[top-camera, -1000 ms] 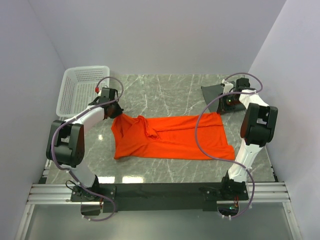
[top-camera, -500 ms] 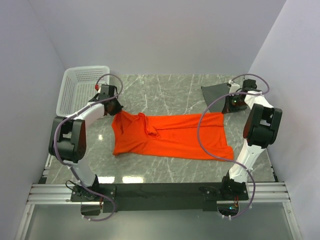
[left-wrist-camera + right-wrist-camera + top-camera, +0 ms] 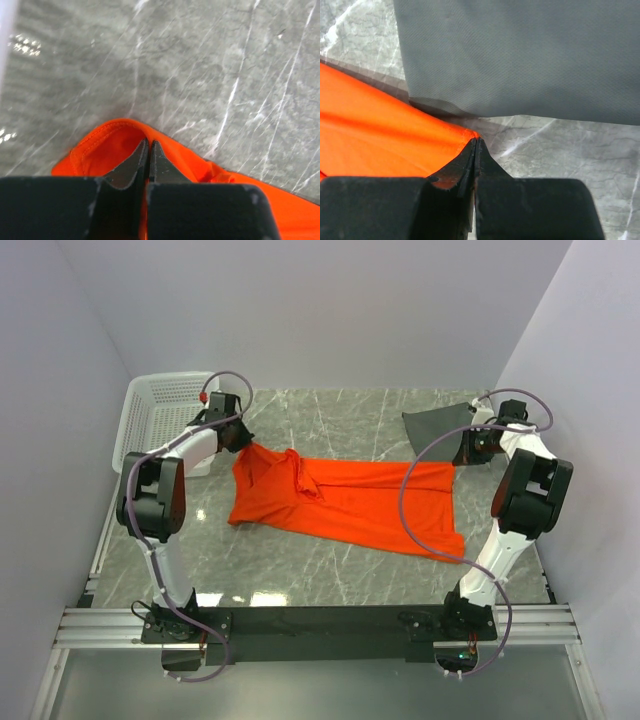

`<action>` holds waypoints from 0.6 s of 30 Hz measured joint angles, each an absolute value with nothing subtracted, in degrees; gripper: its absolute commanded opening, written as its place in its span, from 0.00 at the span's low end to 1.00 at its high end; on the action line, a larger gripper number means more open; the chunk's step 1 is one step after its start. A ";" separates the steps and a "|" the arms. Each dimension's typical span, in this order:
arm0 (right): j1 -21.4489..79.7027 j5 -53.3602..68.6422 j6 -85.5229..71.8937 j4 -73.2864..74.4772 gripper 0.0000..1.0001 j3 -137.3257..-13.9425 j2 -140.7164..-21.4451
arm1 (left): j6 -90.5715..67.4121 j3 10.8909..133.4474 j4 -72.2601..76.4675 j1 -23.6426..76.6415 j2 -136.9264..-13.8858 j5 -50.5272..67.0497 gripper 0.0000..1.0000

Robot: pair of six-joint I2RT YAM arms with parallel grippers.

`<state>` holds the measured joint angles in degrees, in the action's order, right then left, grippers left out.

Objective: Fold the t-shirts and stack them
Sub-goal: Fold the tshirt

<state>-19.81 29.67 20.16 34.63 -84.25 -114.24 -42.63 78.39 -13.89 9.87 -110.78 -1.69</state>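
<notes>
Two shirts are on the table (image 3: 330,585), only the grey one is folded and nothing is stacked, so I judge the task to be partly done.

Nearest the arm bases lies the orange shirt (image 3: 350,505). It is spread lengthwise from left to right across the middle of the table. Its near edge rests on the marble, and the near right corner reaches closest to the bases. The cloth is mostly flat, but a ridge of wrinkles runs through the left half, where it looks bunched.

Both far corners are pinched. The left gripper (image 3: 248,443) has its jaws pressed together on the far left corner, and the left wrist view shows a fold of orange hem squeezed between the fingers (image 3: 131,165). The right gripper (image 3: 457,459) is clamped the same way on the far right corner, with the fabric's tip caught at its fingertips (image 3: 465,160). The far edge runs fairly taut between the two.

This looks like the smoothing or first-fold step on the orange shirt, though I cannot tell which.

Farther back on the right, just beyond the right gripper, is the grey shirt (image 3: 432,424). It lies folded and unheld, and its near edge is close to the orange corner. I cannot tell whether the two touch. At the far left stands the white basket (image 3: 150,430).

Left to do: fold the orange shirt, then stack them.
</notes>
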 measured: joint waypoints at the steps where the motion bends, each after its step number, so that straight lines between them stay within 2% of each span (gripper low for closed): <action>1: -19.94 29.67 20.12 34.37 0.00 -84.23 -114.24 | -42.63 79.00 -13.74 9.87 -111.42 -1.50 0.01; 5: -20.32 29.65 19.94 33.19 0.00 -83.33 -114.06 | -42.61 80.07 -12.23 9.80 -112.49 -1.04 0.03; 6: -20.38 29.63 19.94 32.99 0.00 -82.89 -113.86 | -42.57 80.07 -11.73 9.76 -112.49 -0.84 0.07; 7: -20.45 29.65 19.97 32.91 0.04 -82.37 -113.56 | -42.46 80.16 -11.25 9.69 -112.49 -0.64 0.21; 9: -20.53 29.67 19.97 32.80 0.16 -81.62 -112.95 | -41.65 80.29 -10.68 9.56 -112.49 0.23 0.35; 10: -20.53 29.71 20.14 32.71 0.26 -81.23 -112.53 | -41.25 80.38 -10.33 9.50 -112.49 0.51 0.44; 13: -20.51 29.93 20.93 32.67 0.41 -79.72 -109.93 | -40.21 80.20 -9.10 9.30 -112.18 1.98 0.55; 18: -20.51 30.92 22.46 33.45 0.45 -77.89 -101.93 | -38.06 77.17 -9.76 9.17 -106.48 4.27 0.57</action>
